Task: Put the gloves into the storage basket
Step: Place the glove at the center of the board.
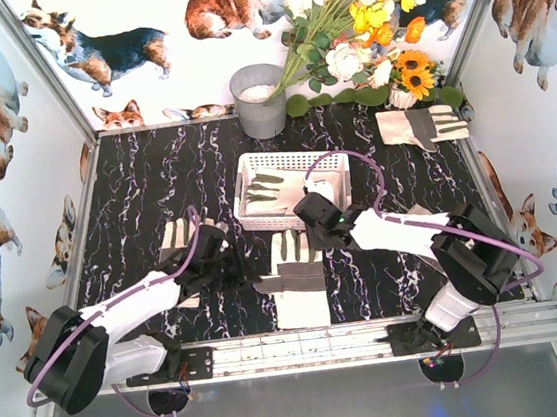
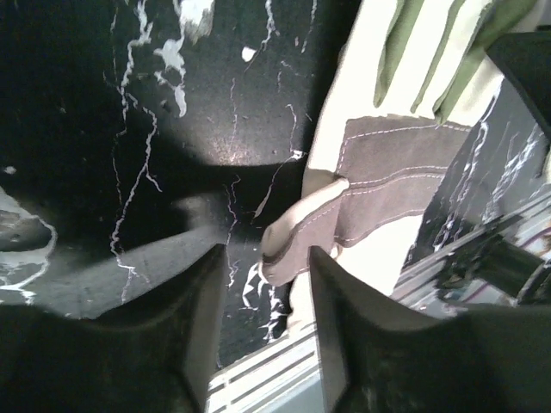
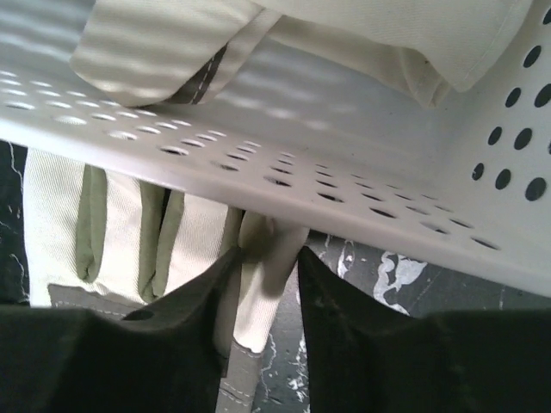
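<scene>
Lower middle of the top view, my left pincer [image 1: 237, 267] and right pincer [image 1: 309, 208] are sitting released at opposite edges of a glove [image 1: 300, 287], probably lining up a shared lift into the basket [image 1: 339, 161].

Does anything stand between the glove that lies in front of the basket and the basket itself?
No loose object does. The glove lies with its fingertips at the low near wall of the basket, which it must be lifted over. The right gripper sits at that wall, over the glove's fingers.
</scene>
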Available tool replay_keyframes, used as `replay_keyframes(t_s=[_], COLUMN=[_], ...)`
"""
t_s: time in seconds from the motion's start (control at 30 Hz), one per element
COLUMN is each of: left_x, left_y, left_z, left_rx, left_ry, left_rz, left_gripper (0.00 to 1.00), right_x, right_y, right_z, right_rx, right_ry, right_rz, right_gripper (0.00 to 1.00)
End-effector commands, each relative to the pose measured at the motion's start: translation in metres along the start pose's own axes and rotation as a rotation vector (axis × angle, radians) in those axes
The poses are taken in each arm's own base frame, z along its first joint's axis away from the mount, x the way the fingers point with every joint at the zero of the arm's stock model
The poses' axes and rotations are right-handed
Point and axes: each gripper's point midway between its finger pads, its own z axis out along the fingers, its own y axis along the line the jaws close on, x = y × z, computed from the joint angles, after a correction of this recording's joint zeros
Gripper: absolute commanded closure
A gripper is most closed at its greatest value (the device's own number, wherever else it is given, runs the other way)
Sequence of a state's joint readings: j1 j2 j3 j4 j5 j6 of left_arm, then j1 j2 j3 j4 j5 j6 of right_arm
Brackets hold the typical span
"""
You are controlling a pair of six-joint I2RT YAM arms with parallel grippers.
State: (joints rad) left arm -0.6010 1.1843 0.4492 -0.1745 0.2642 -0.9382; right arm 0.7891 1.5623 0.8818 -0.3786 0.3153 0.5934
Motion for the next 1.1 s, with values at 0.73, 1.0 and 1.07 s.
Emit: replay_keyframes(t_s=[0.73,1.0,1.07], left_x=[-0.115,-0.111,-0.114], left_y=[0.042,0.063,0.069], left_z=[-0.110,-0.065,-0.059], left_rx=[-0.648,-0.674,-0.699], left_ry=[-0.322,-0.241,-0.239], left_rz=[0.249,0.254,0.265], left_gripper=[0.08,0.14,0.23], right_x=[-0.126,-0.126,-0.122], right_y=[-0.021,-0.038,-0.039], right_z=[-0.136,-0.124,-0.122], right_rx=[-0.316,-0.318,-0.329], right_ry=[-0.419,-0.406,-0.394], right_rz=[-0.041,0.045,0.073], right_gripper=[0.22,0.22,0.22])
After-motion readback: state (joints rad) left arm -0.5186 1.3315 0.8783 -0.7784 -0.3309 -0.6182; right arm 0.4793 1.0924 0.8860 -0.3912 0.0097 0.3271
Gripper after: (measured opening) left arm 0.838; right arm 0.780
